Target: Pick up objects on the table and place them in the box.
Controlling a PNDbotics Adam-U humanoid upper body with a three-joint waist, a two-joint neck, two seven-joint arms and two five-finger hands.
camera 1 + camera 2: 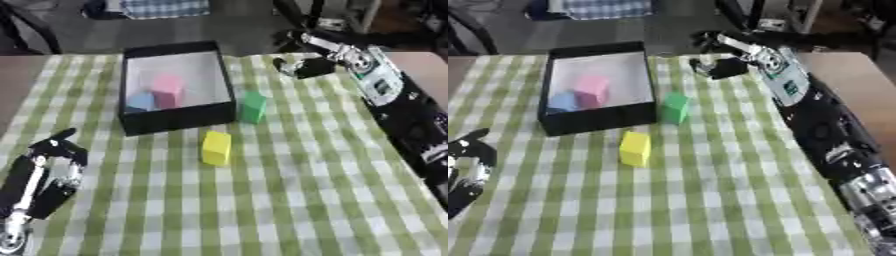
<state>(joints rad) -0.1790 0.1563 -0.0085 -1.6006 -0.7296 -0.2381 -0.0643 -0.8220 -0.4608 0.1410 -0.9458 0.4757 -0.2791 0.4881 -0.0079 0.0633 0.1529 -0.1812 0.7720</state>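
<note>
Looking at the green block (253,106), you see it stands just beside the black box (133,56), near the box's right wall. The yellow block (216,148) sits a little closer to you on the checked tabletop (306,200). A pink block (167,90) and a blue block (140,101) are already in the box. Your right hand (297,66) is up past the green block, at the far side of the cloth; its fingers are spread. I think green is next. Bring the hand down slowly from above and do not bump the box. Your left hand (54,150) is moving low on the left, and I cannot tell if its fingers are curled or spread.
</note>
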